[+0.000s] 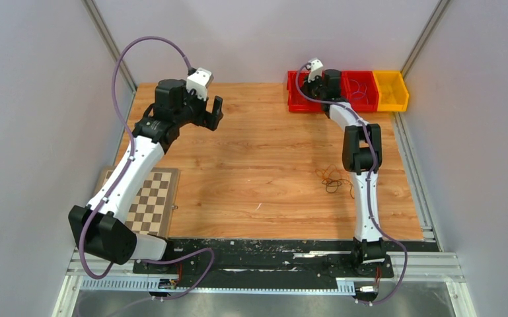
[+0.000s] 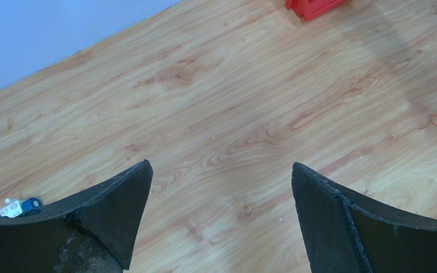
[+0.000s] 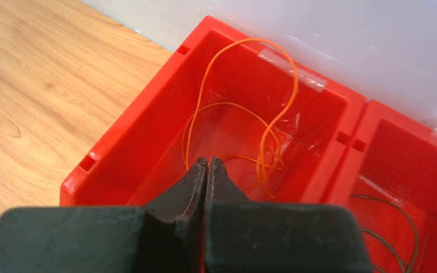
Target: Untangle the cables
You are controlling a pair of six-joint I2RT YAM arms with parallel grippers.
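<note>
Right wrist view shows the right gripper (image 3: 206, 165) with its two black fingers pressed flat together, no gap between them. Whether a strand is nipped there cannot be told. Just past the tips, a hair-thin orange wire (image 3: 249, 39) curls in wide loops inside the first red plastic bin (image 3: 125, 136), its lower runs passing close to the fingertips. The neighbouring red plastic bin (image 3: 409, 148) holds a thin dark wire (image 3: 410, 223).

From above, a yellow plastic bin (image 1: 393, 90) ends that row at the far right corner of the wooden table (image 1: 257, 165). A small loose tangle of orange and dark wires (image 1: 333, 179) lies on the table beside the right arm, well apart from the bins. The left gripper (image 2: 220, 170) hangs wide open over bare wood, holding nothing.

The step in hand looks like sorting a freed orange strand into its bin. Next, the right fingers would likely need to part, lift clear without dragging the loops out, then go to the tangle.
</note>
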